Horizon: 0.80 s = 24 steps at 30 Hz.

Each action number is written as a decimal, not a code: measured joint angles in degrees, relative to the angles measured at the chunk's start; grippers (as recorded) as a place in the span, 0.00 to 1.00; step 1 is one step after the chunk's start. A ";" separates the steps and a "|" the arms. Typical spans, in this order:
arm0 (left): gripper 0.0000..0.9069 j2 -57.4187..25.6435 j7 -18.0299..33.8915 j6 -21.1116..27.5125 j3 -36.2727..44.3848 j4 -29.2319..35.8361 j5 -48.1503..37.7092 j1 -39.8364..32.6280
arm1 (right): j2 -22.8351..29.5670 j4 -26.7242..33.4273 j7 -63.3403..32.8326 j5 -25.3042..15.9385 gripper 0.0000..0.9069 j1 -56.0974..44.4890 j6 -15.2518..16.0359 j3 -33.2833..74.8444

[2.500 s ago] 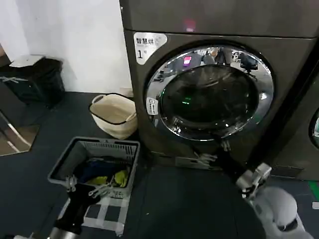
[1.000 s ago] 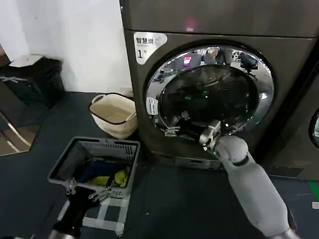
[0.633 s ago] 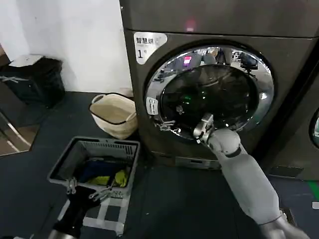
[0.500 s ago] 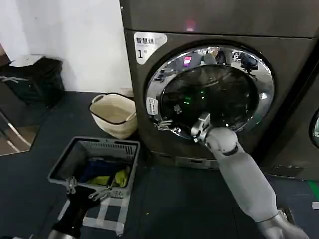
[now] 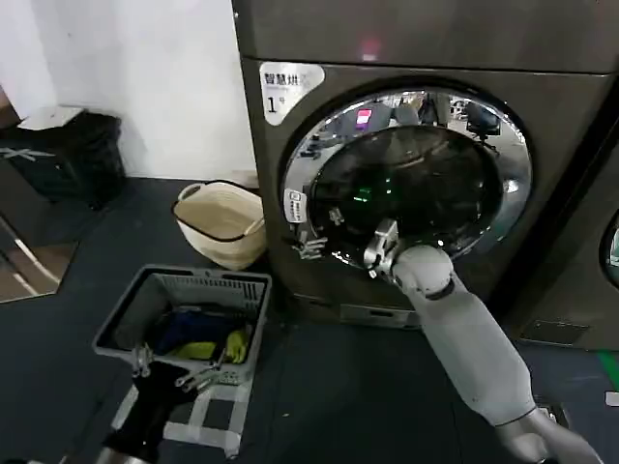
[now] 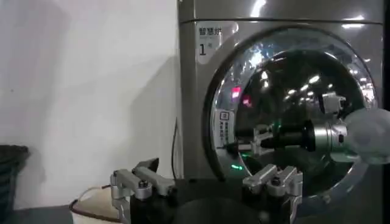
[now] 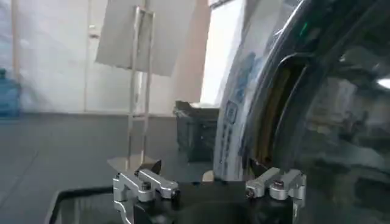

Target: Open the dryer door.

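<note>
The dryer [image 5: 435,39] is dark grey-brown, with a white sticker [image 5: 287,87] marked "1". Its dryer door [image 5: 416,184] is a dark glass porthole in a wide chrome ring and sits flush in the front. My right gripper [image 5: 309,244] reaches across the glass to the ring's lower left rim, and it also appears in the left wrist view [image 6: 247,141]. In the right wrist view the right gripper [image 7: 207,182] is open, with the door's edge [image 7: 244,109] just beyond one finger. My left gripper [image 5: 174,370] hangs open over the grey basket and frames the dryer [image 6: 195,122] from the left.
A grey laundry basket [image 5: 145,295] holding clothes stands on the floor at front left, on a checked mat [image 5: 198,420]. A cream round basket [image 5: 222,222] sits against the dryer's left side. A black bin [image 5: 63,155] stands by the wall. Another dark machine [image 5: 590,261] adjoins on the right.
My right arm rose from low right, then slid its gripper leftward across the door glass to the ring's lower left rim. The left arm and the door stayed still.
</note>
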State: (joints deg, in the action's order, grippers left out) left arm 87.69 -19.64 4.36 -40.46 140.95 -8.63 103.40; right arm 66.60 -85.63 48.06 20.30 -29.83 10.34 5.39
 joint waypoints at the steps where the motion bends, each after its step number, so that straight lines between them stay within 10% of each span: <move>1: 1.00 -0.01 0.01 0.06 -0.05 0.00 -0.01 -0.04 | -0.30 -0.20 1.27 0.09 1.00 -0.17 -0.07 0.20; 24: 1.00 -4.90 1.11 1.83 -7.57 -1.05 -12.01 -4.90 | -6.52 -5.48 19.64 6.61 1.00 -4.51 -2.87 3.81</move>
State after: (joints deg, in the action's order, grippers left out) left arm 82.79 -18.53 6.18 -48.03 139.89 -20.64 98.51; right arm 60.08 -91.11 67.70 26.91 -34.35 7.47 9.21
